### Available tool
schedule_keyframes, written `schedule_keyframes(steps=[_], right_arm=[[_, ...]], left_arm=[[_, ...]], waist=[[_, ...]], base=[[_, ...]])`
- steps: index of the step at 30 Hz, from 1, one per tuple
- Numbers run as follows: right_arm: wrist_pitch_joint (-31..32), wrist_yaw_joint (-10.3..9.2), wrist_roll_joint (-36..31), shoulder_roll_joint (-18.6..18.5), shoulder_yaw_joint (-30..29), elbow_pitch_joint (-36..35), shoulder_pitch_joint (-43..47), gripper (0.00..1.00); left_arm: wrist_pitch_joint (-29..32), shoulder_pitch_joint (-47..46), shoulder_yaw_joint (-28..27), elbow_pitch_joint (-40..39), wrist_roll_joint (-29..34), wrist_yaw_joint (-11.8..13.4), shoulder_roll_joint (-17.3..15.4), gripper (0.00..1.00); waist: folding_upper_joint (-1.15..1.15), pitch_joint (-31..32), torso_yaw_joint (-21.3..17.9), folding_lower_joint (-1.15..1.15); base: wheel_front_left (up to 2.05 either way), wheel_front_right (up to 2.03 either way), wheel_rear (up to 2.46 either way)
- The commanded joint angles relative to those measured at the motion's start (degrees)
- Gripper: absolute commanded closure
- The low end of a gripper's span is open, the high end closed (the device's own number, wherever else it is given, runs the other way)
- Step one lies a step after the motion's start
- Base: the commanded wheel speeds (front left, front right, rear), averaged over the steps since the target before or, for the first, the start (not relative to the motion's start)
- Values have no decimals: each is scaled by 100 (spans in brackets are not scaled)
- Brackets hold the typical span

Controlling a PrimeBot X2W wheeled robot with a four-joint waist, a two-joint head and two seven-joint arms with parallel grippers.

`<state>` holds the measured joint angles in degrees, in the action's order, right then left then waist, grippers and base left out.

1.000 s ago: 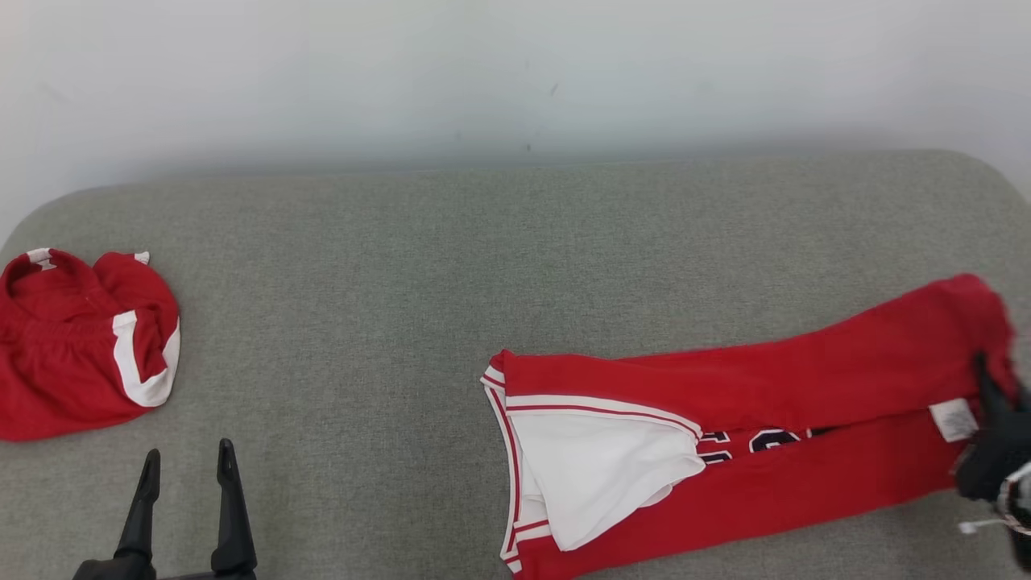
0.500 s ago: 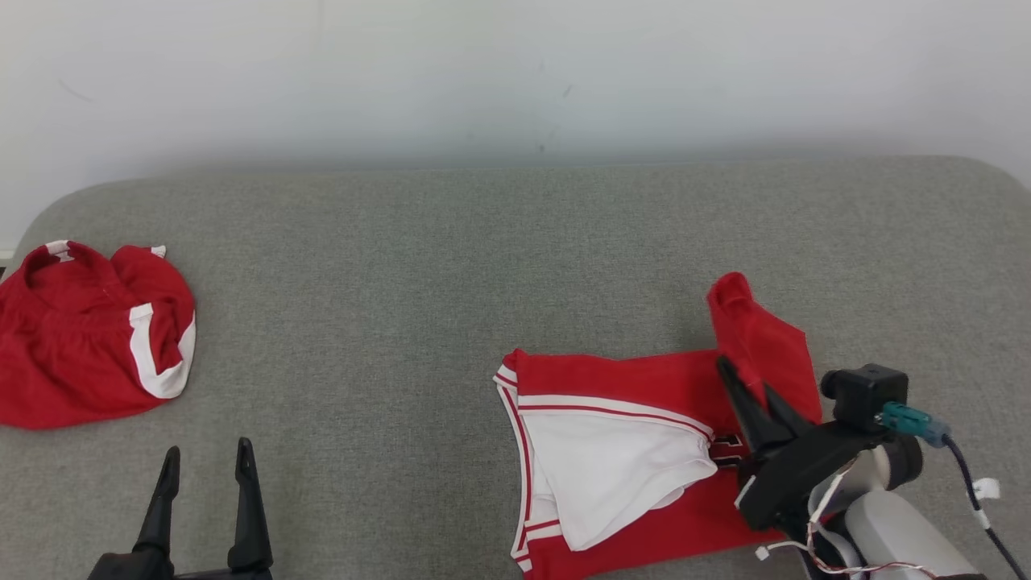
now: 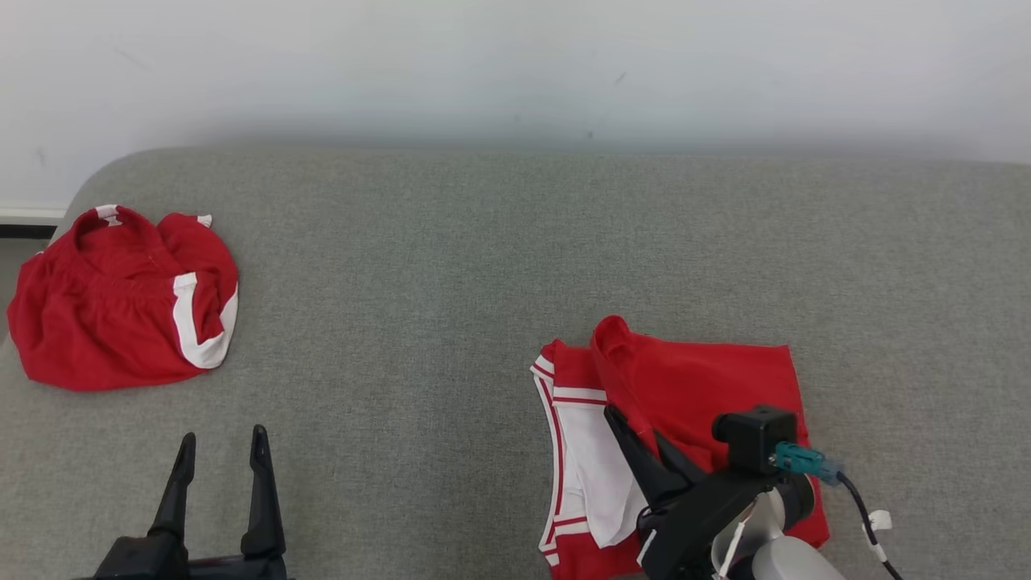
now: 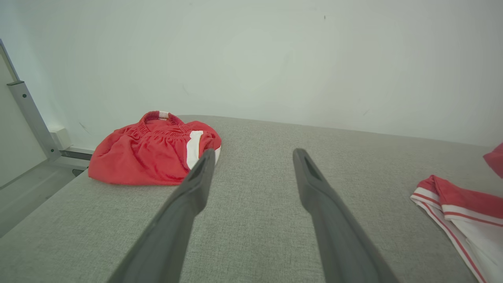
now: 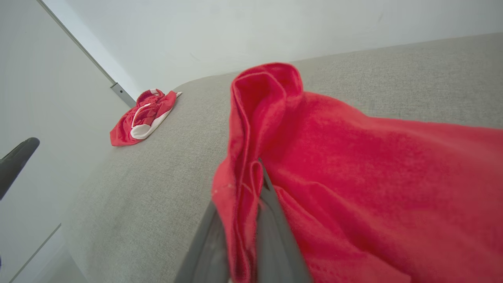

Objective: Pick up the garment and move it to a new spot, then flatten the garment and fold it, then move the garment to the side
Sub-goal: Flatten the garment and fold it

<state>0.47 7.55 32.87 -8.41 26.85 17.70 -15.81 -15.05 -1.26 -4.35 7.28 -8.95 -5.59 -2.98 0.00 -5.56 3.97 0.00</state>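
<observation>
Pinching a red fold of the garment (image 3: 701, 387), the right gripper (image 3: 635, 427) was clamped on it. The garment lay folded over near the front edge of the grey cushion (image 3: 451, 258), right of the middle. The left gripper (image 3: 223, 437) was spread apart, holding nothing, near the front left corner. 1 more red cloth (image 3: 121, 306) lay by the left edge.

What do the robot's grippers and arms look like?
Both the left gripper and right gripper have two long, tapering dark fingers. Behind the right one sit a boxy black camera, a teal plug with a black cable, and a pale grey forearm.
</observation>
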Motion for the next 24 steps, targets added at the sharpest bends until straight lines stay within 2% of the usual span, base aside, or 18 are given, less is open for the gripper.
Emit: schedule_keyframes(steps=[1,5,6,7,13,18,24], right_arm=[[-12,-14,-44,75,-14,48,30,100],[24,-14,-249,219,4,326,-21,100],[-24,-14,-307,259,-6,362,-54,85],[-95,-14,-315,310,-31,384,-83,0],[-448,-14,-385,310,-145,293,-183,0],[-818,-14,-393,71,-481,-70,-146,0],[-1140,-14,-494,-265,-1142,-430,110,0]], left_arm=[[-18,-76,17,25,4,1,13,0],[-18,-141,66,66,-26,25,13,0],[-18,-152,76,79,-30,27,13,0],[-18,-164,82,87,-33,27,14,0],[-18,-148,52,84,-32,50,13,0],[-18,-78,16,87,-43,58,14,0],[-18,-29,15,66,-39,62,13,0]], waist=[[0,-38,42,0],[0,-66,90,0],[0,-69,96,0],[0,-73,102,0],[0,-65,42,0],[0,-12,-76,0],[0,66,-179,0]], base=[[0,0,0],[0,0,0],[0,0,0],[0,0,0],[0,0,0],[0,0,0],[0,0,0]])
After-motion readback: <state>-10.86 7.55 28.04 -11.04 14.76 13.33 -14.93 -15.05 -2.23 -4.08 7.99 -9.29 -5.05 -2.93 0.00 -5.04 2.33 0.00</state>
